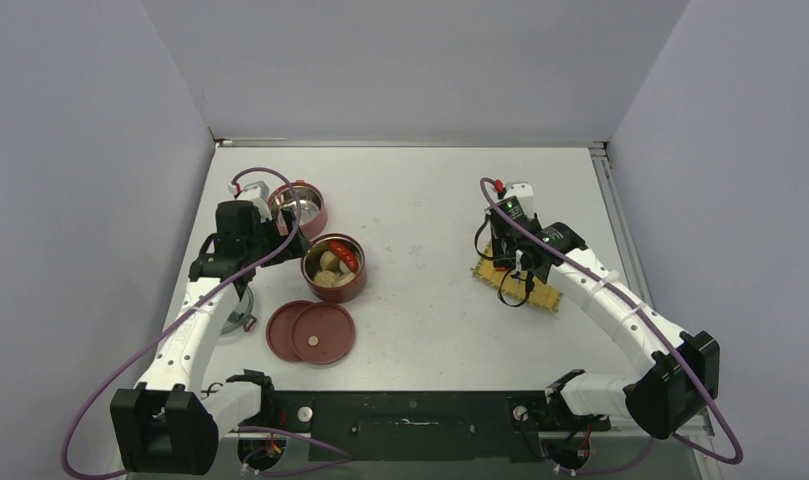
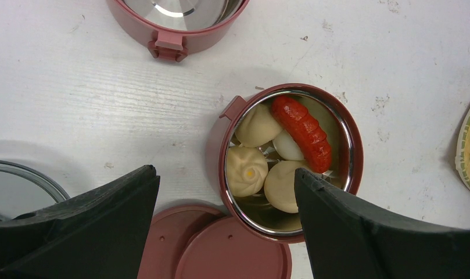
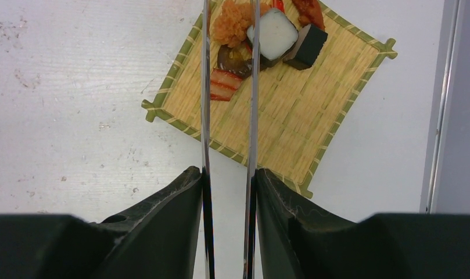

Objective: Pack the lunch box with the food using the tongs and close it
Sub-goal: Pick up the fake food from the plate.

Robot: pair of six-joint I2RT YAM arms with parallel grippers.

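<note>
- Since the bench is bare, smooth white, the mat could skid if the tongs push sideways on it.
- right hand: clamped on the tongs, both slim arms pinched between its fingers. Tong tips run off the top of the wrist frame, so can't tell if they hold a piece. A loose pinch could let the tongs twist.
- left hand: spread wide, holding nothing, hovering by the filled bowl. An arm bringing food in could clash with it.
- lunch box: filled bowl left of centre in the top view, with the empty bowl just up-left of it and apart. Two lids overlap just lower left of the filled bowl. Filled bowl looks crowded, so another piece may roll out or stop the stack or lid from seating. Grabbing one lid may drag the other.
- mat: right of centre in the top view, under the right hand. Remaining food is bunched at its top corner in the wrist frame.
- food on mat: orange crumbly lump, white piece, dark block, striped red slice. All are packed together, so the tongs may knock a neighbour off. Thin smooth arms, so a piece could slip mid-carry.
- food in bowl: red sausage lying on cream buns.
- writing/brands: none readable in any view.
</note>
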